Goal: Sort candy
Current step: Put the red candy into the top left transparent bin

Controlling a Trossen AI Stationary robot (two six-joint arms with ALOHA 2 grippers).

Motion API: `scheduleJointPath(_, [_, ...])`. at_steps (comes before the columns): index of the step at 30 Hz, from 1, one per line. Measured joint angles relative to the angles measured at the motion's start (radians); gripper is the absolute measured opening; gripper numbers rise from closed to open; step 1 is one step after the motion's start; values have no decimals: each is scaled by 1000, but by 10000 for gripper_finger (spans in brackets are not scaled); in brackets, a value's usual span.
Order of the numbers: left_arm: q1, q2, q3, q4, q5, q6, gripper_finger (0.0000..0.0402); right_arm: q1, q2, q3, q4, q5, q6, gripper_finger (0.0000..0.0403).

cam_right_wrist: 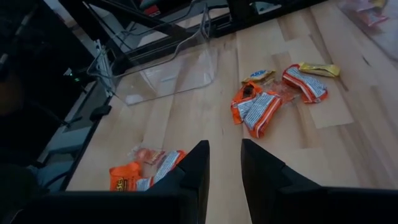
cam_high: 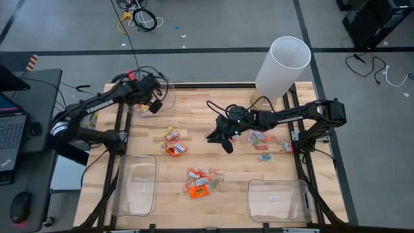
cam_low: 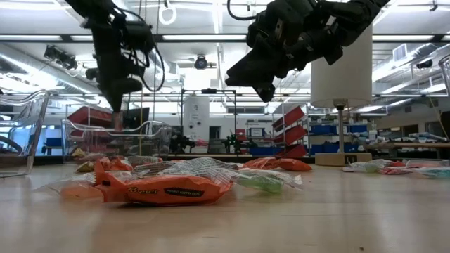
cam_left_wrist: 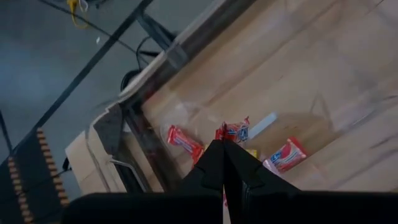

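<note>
both arms raised, right gripper (cam_high: 221, 137) over table (cam_high: 194, 116)

wrapped candy (cam_high: 198, 183), scattered clusters on tabletop

Your two arms: dark, jointed, white lettering along forearm links. Left arm (cam_high: 97, 107) carries red fitting, looping black cables. Right arm (cam_high: 291, 116) shows green light near wrist. Fingers (cam_right_wrist: 189, 180) matte black, wedge-shaped.
</note>
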Motion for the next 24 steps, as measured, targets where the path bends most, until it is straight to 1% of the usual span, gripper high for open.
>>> scheduleJointPath(4, [10,52,0,-1,4,2,0,7,0,0,0,0,-11,78])
scheduleJointPath(9, [10,90,0,-8,66,3,0,8,0,0,1,8,-11,78])
scheduleJointPath(12, [10,105,0,-8,75,3,1,8,0,0,1,25,-11,78])
scheduleJointPath(24, [10,114,0,-8,75,1,35,8,0,0,2,34,-18,78])
